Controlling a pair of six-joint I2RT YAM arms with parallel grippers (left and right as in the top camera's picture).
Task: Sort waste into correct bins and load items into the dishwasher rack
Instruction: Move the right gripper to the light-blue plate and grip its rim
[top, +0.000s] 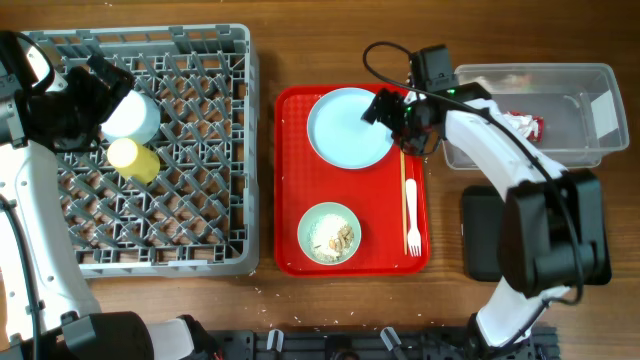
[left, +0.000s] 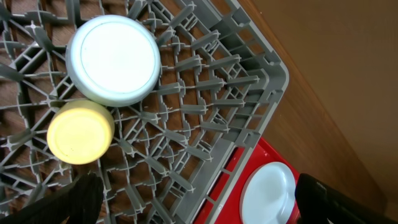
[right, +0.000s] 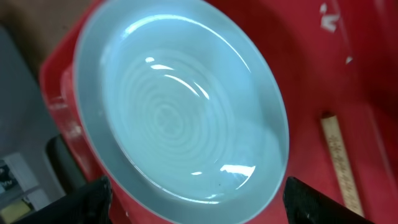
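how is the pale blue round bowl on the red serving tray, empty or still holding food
Not empty: the pale blue round bowl on the red serving tray holds pale beige rice-like crumbs in its bottom.

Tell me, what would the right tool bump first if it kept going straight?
Probably the pale blue plate on the red tray: it fills the view ahead of the right tool, though depth is unclear.

The right arm hides much of the black tray, and the left wrist view's edge crops the plate.
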